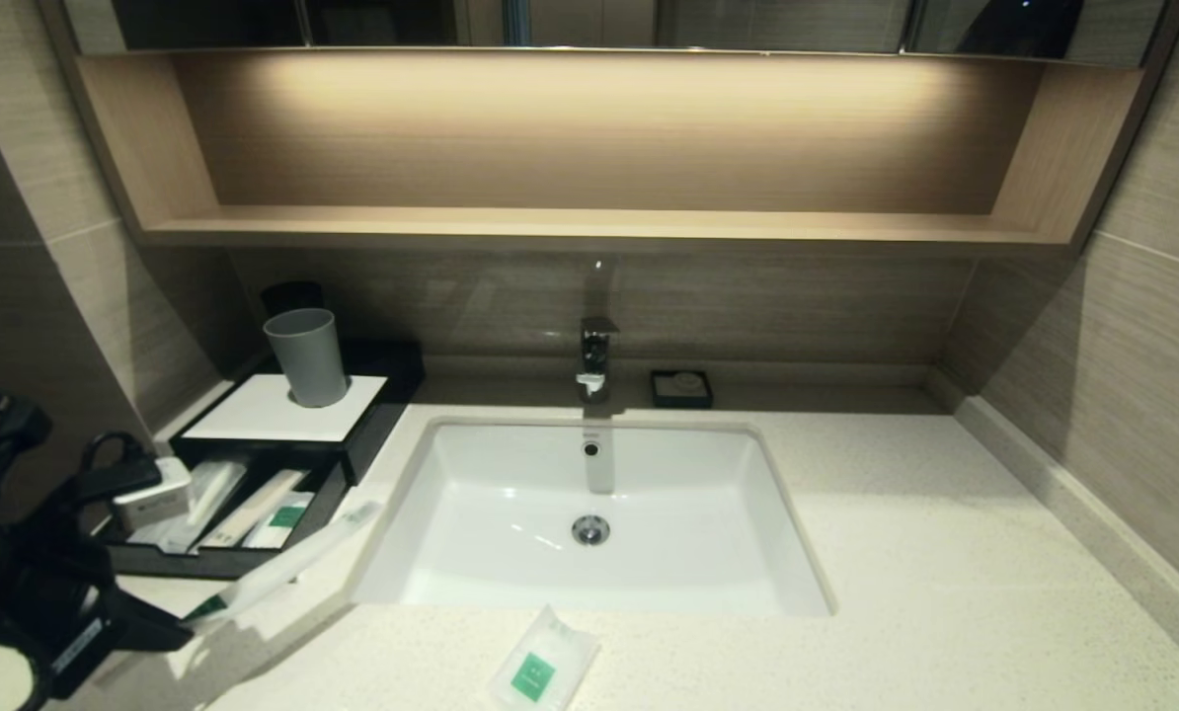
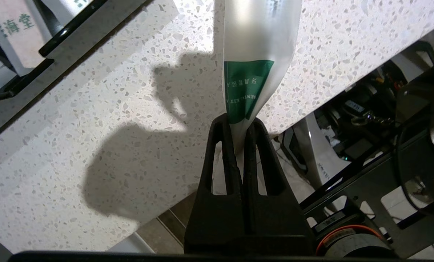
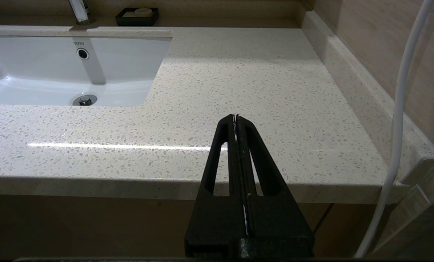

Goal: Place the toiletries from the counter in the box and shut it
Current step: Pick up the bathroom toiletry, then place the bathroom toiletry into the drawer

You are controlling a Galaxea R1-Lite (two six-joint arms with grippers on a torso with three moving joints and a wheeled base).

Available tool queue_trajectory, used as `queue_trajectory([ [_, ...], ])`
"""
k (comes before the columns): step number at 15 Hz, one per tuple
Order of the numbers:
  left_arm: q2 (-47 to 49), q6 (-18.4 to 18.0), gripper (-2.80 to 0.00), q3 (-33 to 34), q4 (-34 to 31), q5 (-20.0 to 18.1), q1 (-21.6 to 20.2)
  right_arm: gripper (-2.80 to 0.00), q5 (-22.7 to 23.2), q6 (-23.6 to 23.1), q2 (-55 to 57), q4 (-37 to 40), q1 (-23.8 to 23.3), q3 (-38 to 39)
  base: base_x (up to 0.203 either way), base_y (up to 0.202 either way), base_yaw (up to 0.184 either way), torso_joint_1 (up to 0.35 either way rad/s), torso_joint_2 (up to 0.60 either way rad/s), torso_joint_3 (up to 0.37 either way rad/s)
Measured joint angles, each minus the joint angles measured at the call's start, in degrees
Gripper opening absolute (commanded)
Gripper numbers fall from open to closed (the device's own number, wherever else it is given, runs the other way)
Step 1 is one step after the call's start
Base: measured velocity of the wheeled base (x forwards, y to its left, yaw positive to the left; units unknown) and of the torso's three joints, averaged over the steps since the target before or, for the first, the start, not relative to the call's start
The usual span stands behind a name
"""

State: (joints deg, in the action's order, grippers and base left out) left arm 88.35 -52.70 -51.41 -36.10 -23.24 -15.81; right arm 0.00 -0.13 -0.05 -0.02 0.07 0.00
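My left gripper point(image 1: 187, 620) point(image 2: 238, 122) is shut on the green-labelled end of a long clear toothbrush packet point(image 1: 283, 565) point(image 2: 255, 54). The packet slants up over the counter point(image 1: 905, 553) toward the box point(image 1: 283, 407), whose front drawer point(image 1: 216, 561) stands pulled out with several packets inside. A small white sachet point(image 1: 542, 664) with a green square lies on the counter in front of the sink. My right gripper point(image 3: 236, 117) is shut and empty, hanging off the counter's front edge at the right; the head view does not show it.
A grey cup point(image 1: 307, 355) stands on the box's white top. The white sink point(image 1: 589, 513) fills the middle, with a tap point(image 1: 595, 357) and a black soap dish point(image 1: 681, 388) behind it. Tiled walls close both sides. A white cable point(image 3: 398, 120) hangs beside my right gripper.
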Motion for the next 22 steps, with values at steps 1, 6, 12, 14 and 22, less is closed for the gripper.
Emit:
queue_trajectory([
  [1,-0.8,3.1,-2.8,-0.4,-0.2,0.0,0.5,-2.8,0.0,0.0,0.0,0.0,0.0,0.0,0.0,0.0,0.0,0.0,0.0,0.0],
  [6,-3.5,25.5,-2.8,-7.8,-5.7,0.1,4.8,-2.8,0.0,0.0,0.0,0.0,0.0,0.0,0.0,0.0,0.0,0.0,0.0,0.0],
  [12,-6.7,41.4,-2.8,-16.1,-12.1,2.6,8.8,-2.8,0.0,0.0,0.0,0.0,0.0,0.0,0.0,0.0,0.0,0.0,0.0,0.0],
  [14,-6.4,45.0,-2.8,-18.5,-13.6,5.6,8.9,-2.8,0.0,0.0,0.0,0.0,0.0,0.0,0.0,0.0,0.0,0.0,0.0,0.0],
  [22,-5.5,48.8,-2.8,-23.0,-15.2,7.1,9.1,-2.8,0.0,0.0,0.0,0.0,0.0,0.0,0.0,0.0,0.0,0.0,0.0,0.0],
])
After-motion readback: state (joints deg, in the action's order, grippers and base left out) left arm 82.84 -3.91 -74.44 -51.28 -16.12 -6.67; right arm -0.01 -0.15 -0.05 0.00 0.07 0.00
